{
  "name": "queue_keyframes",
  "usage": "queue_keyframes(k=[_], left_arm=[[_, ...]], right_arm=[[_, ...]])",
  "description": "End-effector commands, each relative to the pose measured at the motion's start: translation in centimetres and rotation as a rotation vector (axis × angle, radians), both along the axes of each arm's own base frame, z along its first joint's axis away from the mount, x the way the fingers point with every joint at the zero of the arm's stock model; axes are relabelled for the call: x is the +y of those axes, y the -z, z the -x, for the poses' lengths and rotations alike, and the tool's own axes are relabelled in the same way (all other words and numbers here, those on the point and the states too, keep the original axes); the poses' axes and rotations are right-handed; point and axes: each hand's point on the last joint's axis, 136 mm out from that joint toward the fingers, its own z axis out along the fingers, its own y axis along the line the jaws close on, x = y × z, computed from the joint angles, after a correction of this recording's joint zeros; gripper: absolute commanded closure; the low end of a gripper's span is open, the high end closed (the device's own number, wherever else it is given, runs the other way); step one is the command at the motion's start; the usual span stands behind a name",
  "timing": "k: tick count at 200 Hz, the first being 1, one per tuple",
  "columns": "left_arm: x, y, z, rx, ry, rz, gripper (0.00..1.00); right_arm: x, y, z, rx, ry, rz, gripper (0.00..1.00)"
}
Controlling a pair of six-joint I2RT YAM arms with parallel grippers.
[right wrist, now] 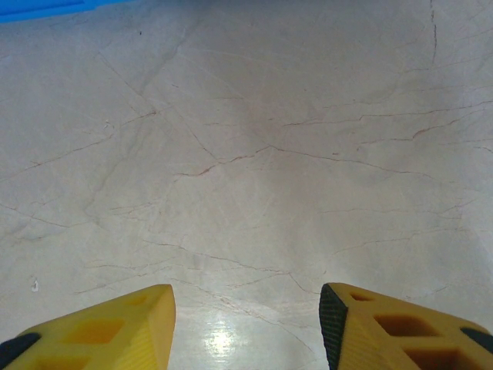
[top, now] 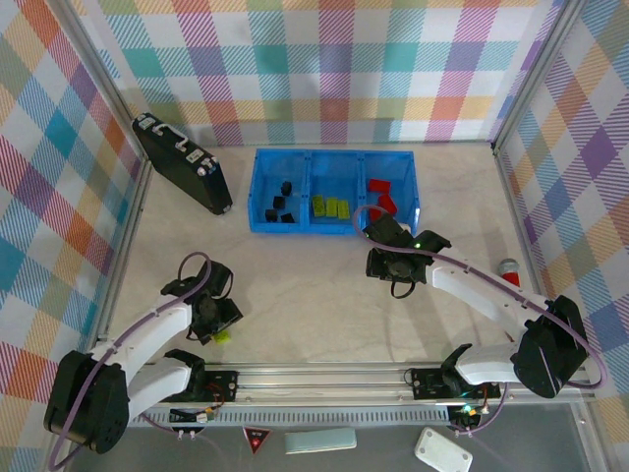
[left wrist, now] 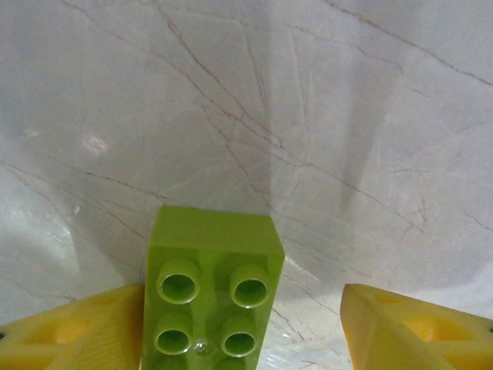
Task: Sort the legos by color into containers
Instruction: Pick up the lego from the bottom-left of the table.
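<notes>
So, nearest the bases, a lime-green brick [left wrist: 212, 285] sat studs-up on the table [left wrist: 308, 116], inside the left gripper [left wrist: 243, 297]. Jaws stood apart: one finger [left wrist: 77, 331] looked to touch the brick's side, clear gap on the other, so not clamped. Long axis ran away from the wrist camera, in line with the fingers, long walls facing them. Likely light, stiff, smooth plastic that could slip or twist; best pinched across the two long walls, low and centred. Further out, the right gripper [right wrist: 246, 308] hung over bare table, jaws apart, nothing between. Farthest, the blue tray [top: 334, 152] held black bricks [top: 276, 204] left, green bricks [top: 331, 206] middle, red bricks [top: 378, 184] right.
</notes>
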Motion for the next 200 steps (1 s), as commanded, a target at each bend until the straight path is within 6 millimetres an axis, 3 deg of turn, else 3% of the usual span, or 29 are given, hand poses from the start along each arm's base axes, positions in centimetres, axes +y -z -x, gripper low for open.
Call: queue_keyframes(k=[1,80,200], left_arm=[[-0.51,0.13,1.04,0.034,-0.024,0.048,0.38],[-1.02,-0.12,1.36,0.036,-0.007,0.069,0.53],[-1.26,-0.39,1.07,0.036,0.006,0.07,0.62]], right_arm=[[0.0,0.4,0.01,0.015,0.0,0.002,0.46],[0.25,0.31,-0.16,0.011,-0.003,-0.008,0.46],[0.24,0.67,-0.08,0.019,-0.002,-0.004,0.46]])
